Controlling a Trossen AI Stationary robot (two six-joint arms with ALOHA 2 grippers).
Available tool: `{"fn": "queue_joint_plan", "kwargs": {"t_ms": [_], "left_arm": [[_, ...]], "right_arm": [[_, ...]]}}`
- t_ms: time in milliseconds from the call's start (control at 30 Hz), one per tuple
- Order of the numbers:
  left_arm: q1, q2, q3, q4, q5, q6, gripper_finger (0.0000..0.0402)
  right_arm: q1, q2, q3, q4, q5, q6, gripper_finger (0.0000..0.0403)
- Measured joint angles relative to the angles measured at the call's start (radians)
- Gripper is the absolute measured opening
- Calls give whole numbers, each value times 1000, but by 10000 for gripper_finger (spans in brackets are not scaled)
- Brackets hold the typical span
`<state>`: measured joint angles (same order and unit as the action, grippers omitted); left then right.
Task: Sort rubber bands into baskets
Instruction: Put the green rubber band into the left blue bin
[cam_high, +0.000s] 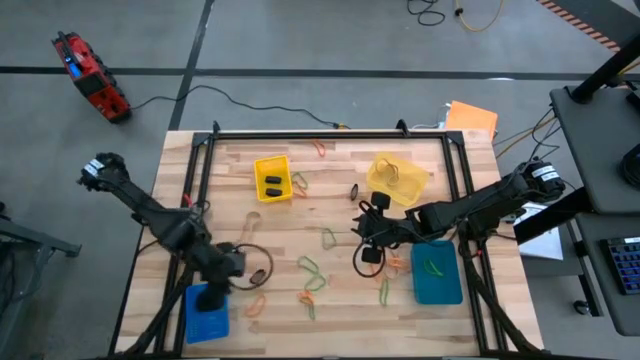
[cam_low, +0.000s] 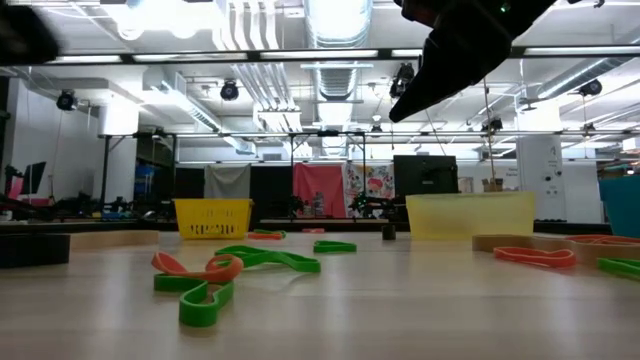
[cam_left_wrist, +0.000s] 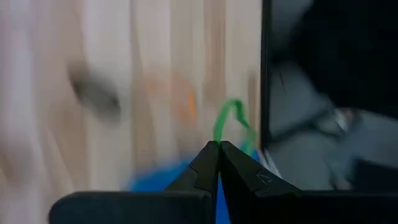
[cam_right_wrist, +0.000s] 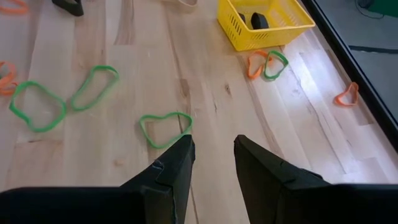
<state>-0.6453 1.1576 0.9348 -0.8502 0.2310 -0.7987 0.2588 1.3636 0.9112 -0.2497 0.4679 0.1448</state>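
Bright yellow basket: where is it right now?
High view: the bright yellow basket sits somewhat left of centre on the table, green and orange bands beside it.

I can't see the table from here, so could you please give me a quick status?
Left hand shut on green rubber band, over blue basket. Right hand open, empty, above mid-table. Nothing in the way.

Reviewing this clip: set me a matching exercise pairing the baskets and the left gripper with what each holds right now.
Things:
1. bright yellow basket
2. teal basket
3. left gripper
4. pale yellow basket

Contents:
A. one green rubber band lying inside
B. two black rubber bands inside
C. a tan rubber band inside
D. a green band pinched between shut fingers

Pairs: 1-B, 2-A, 3-D, 4-C
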Motion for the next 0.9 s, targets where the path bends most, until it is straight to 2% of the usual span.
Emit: {"fn": "queue_joint_plan", "kwargs": {"t_ms": [133,300,433,767,900], "left_arm": [[-105,-8,0,-188,48,-162,0],[-187,16,-12,-197,43,-254,0],[-203,55,-13,-199,41,-312,0],[-203,191,-13,-222,39,-315,0],[-202,246,-13,-242,58,-320,13]], "right_arm": [[-1,0,0,0,0,0,112],[-4,0,0,0,5,-6,112],[-5,0,0,1,6,-8,112],[-4,0,0,1,6,-15,112],[-4,0,0,1,6,-18,112]]}}
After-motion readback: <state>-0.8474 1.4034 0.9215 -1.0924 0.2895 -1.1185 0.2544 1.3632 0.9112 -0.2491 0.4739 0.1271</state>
